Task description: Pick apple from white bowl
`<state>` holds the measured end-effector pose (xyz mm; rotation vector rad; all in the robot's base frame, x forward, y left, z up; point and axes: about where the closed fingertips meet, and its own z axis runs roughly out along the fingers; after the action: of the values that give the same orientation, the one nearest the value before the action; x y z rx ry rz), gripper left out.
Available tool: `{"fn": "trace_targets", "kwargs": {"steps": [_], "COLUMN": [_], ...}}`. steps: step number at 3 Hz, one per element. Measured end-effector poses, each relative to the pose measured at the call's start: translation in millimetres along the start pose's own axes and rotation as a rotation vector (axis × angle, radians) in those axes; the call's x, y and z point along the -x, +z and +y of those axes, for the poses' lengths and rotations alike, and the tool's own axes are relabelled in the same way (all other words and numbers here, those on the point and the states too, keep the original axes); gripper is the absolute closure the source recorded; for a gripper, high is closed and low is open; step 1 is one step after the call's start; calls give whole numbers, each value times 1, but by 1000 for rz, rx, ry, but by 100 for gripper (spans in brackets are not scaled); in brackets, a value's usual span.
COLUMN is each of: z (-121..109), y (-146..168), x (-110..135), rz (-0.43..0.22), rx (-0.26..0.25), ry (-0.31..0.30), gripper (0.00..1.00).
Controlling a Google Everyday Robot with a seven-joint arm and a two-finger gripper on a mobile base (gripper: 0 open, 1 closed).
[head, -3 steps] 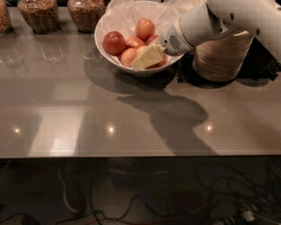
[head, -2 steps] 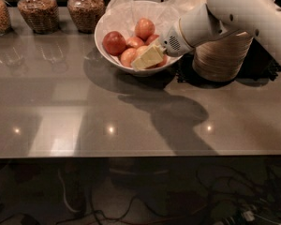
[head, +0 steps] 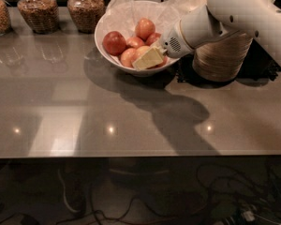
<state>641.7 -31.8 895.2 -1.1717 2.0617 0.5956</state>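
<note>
The white arm [head: 243, 13] reaches in from the right and down over the rim of the white bowl [head: 99, 39], which sits at the back of the counter [head: 131, 121] with tissue paper [head: 119, 8] lining it. The apple [head: 141, 51], the yellow-orange one, lies at the front of the pile. The pincer [head: 147, 59] rests right against it and partly hides it. Its jaws are partly open and closing; I cannot tell whether they hold anything.

The risks, as I judge them: the fruit is crowded, so a lift could drag the dark red apple [head: 114, 42] or a pink neighbour out. A round, smooth apple may roll free if caught off-centre. The tissue could snag, and the arm could nudge the stacked beige bowls [head: 222, 55] just beside it.

The counter is grey and glossy, mirroring ceiling lights and the arm's shadow. Glass jars [head: 86, 8] line its back edge. Below its front edge, cables [head: 215, 191] lie tangled in the dark.
</note>
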Motion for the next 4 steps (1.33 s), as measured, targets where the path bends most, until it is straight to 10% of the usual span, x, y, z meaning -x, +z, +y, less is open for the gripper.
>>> {"fn": "trace_targets", "kwargs": {"steps": [2,4], "z": [-1,-9], "y": [-6,-37], "x": [7,28], "rz": [-18,-124], "rx": [-8,-62], "ry": [-21,-108], "gripper": [100,100]}}
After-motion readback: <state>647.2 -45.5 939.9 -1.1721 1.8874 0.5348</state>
